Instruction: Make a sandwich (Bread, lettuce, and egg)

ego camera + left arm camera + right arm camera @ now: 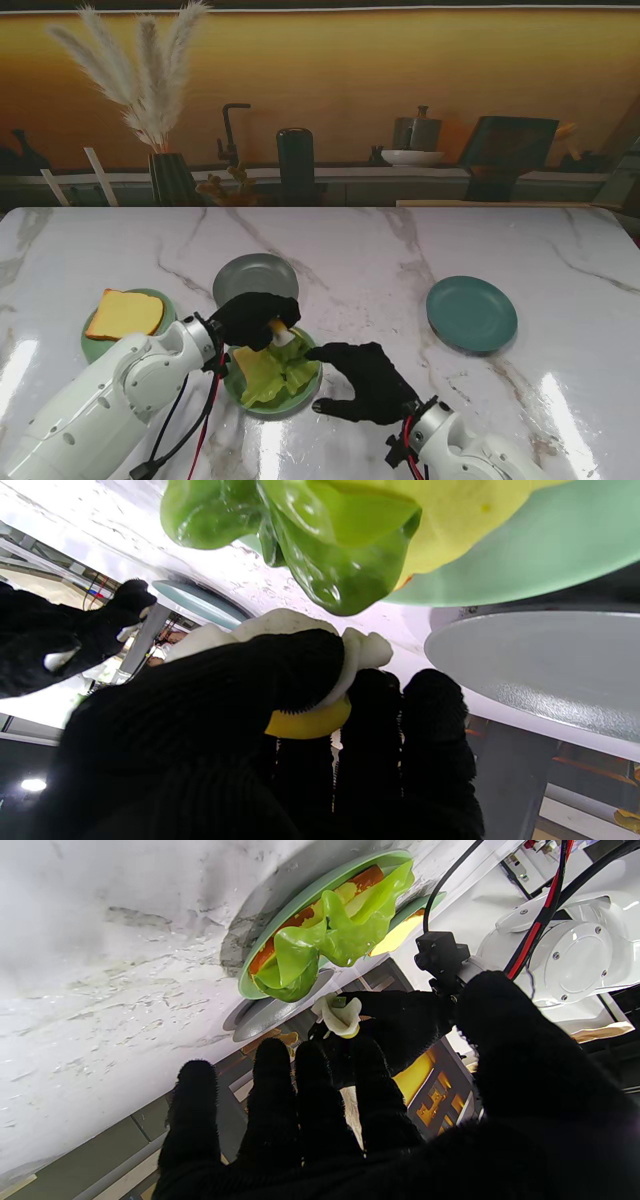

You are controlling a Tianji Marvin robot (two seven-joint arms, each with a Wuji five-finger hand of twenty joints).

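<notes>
Centrally, on the marble table (400, 260), the left hand (255, 318) hovers over the far edge of the green plate (300, 397) on which a slice of bread (250, 362) carries a crumpled lettuce leaf (285, 375). Risk: the egg (279, 331), a soft white piece with a yellow yolk, is pinched only at its edge, so it could slip or fold on release and land on the plate rim or the table; the lettuce is humped and glossy, so the egg may also slide off it if set down off-centre. Left hand: fingers closed on the egg, thumb (280, 675) pressed across the white against the other fingers, as the left wrist view shows; the egg hangs above the lettuce, apparently not touching it. Right hand (365, 382): fingers spread and holding nothing, held still above the plate's right edge, clear of the rim. A second slice of bread (125, 313) waits on another green plate (92, 347) to the left; an empty grey plate (255, 279) lies just beyond the left hand, and a teal plate (471, 313) lies well apart on the right.
</notes>
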